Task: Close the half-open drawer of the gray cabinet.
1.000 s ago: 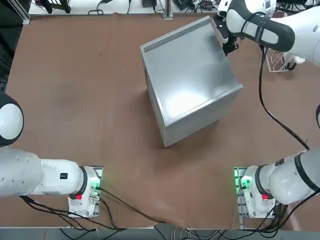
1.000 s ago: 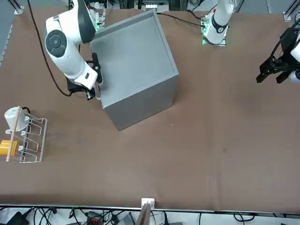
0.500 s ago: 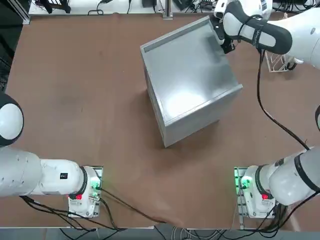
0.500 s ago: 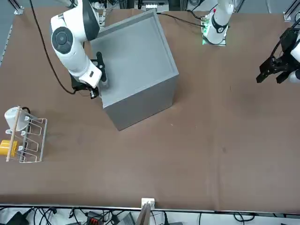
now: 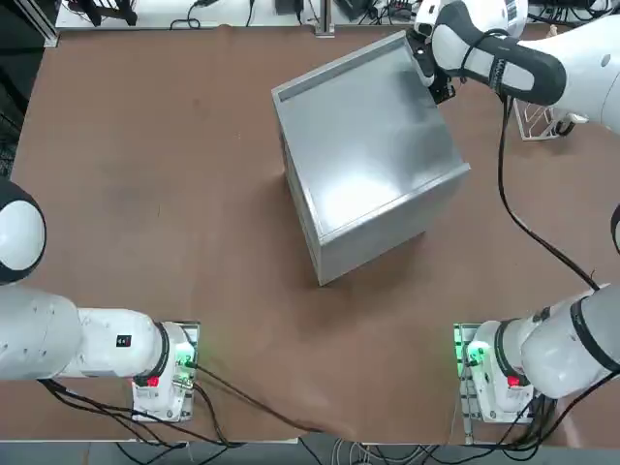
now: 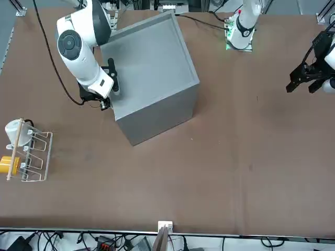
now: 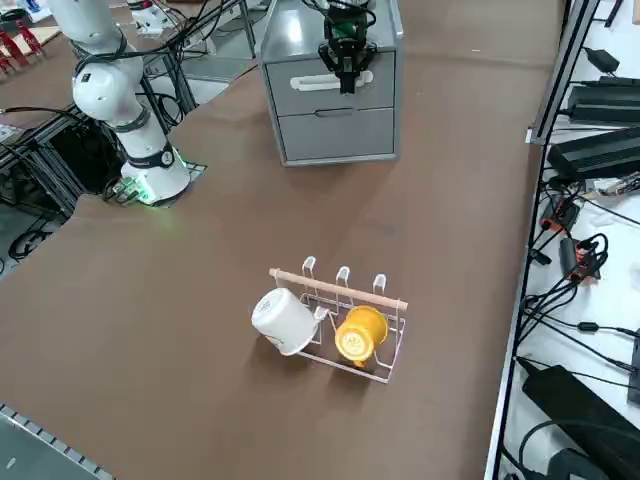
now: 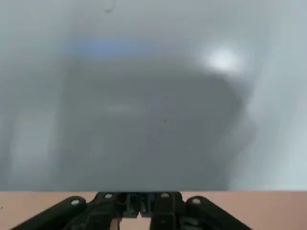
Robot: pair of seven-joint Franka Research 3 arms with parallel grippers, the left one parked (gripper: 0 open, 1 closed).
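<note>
The gray cabinet (image 5: 368, 145) (image 6: 152, 68) (image 7: 285, 30) stands turned at an angle in the middle of the far half of the table. On its face toward the robot's right, the upper drawer (image 7: 300, 92) sits about level with the panel below it, and no tan side shows. My right gripper (image 5: 429, 82) (image 6: 111, 83) (image 7: 346, 72) hangs in front of that drawer by its handle, fingers shut with nothing between them. In the right wrist view the gray drawer front (image 8: 153, 120) fills the picture just beyond the gripper (image 8: 140, 207).
A white wire rack (image 7: 340, 300) (image 6: 29, 154) holding a white cup (image 7: 283, 320) and a yellow cup (image 7: 358, 333) stands on the table to the robot's right of the cabinet. The arm's black cable (image 5: 504, 165) hangs beside the cabinet.
Over the last second the right gripper shifted a little toward the cabinet, straight in against the drawer face. In the last half second it has hardly moved.
</note>
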